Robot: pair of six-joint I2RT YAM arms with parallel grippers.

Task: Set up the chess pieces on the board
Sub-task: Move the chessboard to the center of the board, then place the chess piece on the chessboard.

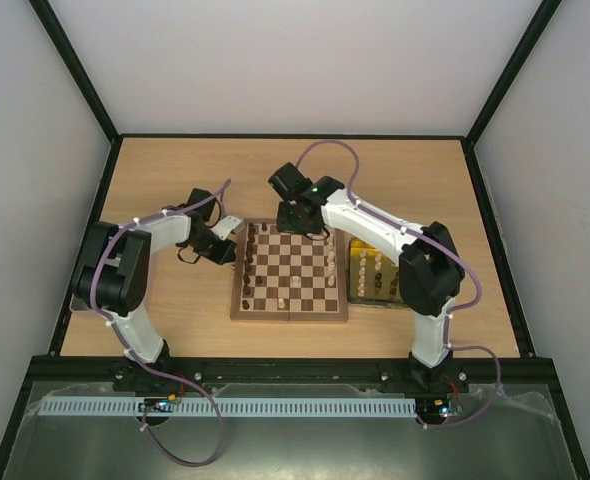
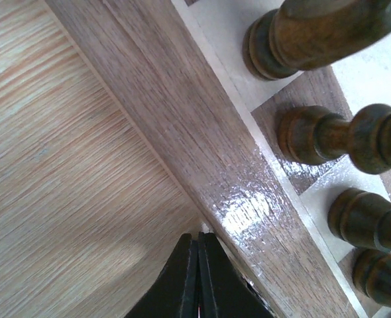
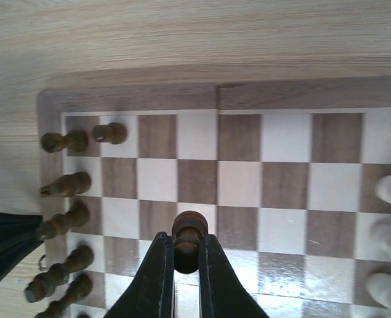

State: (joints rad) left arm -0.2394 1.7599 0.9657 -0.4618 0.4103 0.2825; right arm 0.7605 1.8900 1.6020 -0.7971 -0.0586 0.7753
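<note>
Observe the left arm (image 1: pixel 115 275): it rises from the near edge, its elbow is bent toward the left edge, and the forearm reaches inward. The left gripper (image 2: pixel 197 240) has its fingers pressed together with nothing between them. The right arm (image 1: pixel 430 275) extends toward the far edge. The right gripper (image 3: pixel 185 242) is clamped on a dark chess piece (image 3: pixel 189 224).

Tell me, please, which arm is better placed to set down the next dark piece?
Right: the right hand holds a dark piece over the board. The left hand is shut on nothing, beside the board's rim, off the squares.
</note>
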